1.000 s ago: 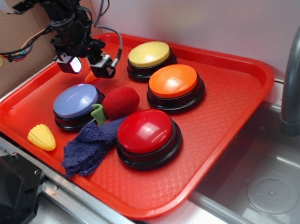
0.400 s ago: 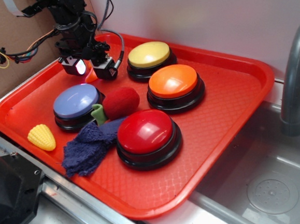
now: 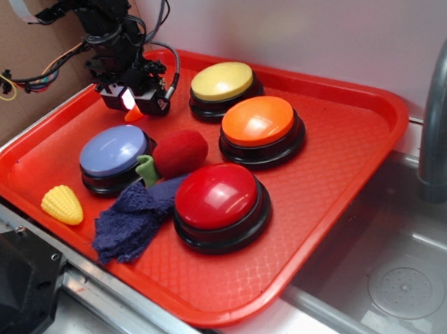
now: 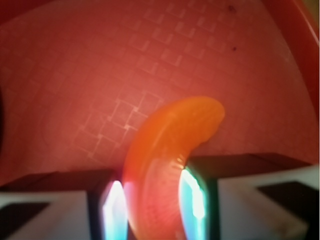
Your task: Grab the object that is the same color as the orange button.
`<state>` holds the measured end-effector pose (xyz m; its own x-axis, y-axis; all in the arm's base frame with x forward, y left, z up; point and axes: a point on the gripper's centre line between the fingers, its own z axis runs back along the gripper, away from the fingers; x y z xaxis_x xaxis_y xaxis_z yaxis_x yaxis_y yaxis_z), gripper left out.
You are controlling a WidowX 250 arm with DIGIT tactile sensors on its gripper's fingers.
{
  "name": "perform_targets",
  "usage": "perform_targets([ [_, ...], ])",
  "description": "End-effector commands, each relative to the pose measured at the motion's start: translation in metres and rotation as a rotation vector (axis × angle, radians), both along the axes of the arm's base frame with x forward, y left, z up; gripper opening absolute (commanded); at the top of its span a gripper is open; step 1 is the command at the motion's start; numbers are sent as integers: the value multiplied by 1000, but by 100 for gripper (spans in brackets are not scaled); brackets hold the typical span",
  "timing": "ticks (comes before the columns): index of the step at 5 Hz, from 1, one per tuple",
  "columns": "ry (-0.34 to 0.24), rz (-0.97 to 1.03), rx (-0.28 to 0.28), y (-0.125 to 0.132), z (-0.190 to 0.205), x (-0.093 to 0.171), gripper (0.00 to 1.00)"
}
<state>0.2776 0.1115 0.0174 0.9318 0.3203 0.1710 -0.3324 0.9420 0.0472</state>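
Object: the small glossy orange toy [image 4: 167,160], curved like a comma, lies on the tray's textured floor at the back left, its rounded tip pointing away from the wrist camera; in the exterior view only a sliver of it [image 3: 133,112] shows below the gripper.
Gripper: the gripper [image 3: 135,104] is down at the tray floor with its two fingers [image 4: 197,195] on either side of the toy's lower body, pressed against it and closed on it.
Orange button: the orange button [image 3: 258,121] sits on its black base well to the right of the toy, just in front of the yellow button [image 3: 221,81].
Nearer things: the blue button [image 3: 113,150] sits just in front of the gripper, with the red fuzzy ball [image 3: 180,152] touching its right side.
Front of tray: the red button [image 3: 215,196], a dark blue cloth [image 3: 130,215] and the yellow corn toy [image 3: 61,204].
Tray: red, with a raised rim [image 3: 377,151], beside a sink [image 3: 402,277].
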Motion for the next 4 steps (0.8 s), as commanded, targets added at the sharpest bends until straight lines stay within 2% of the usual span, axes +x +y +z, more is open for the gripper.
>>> perform_targets([
  [1, 1, 8, 1, 5, 12, 1, 0],
  [2, 21, 20, -38, 5, 26, 0, 0],
  [4, 13, 2, -28, -12, 70, -3, 0],
])
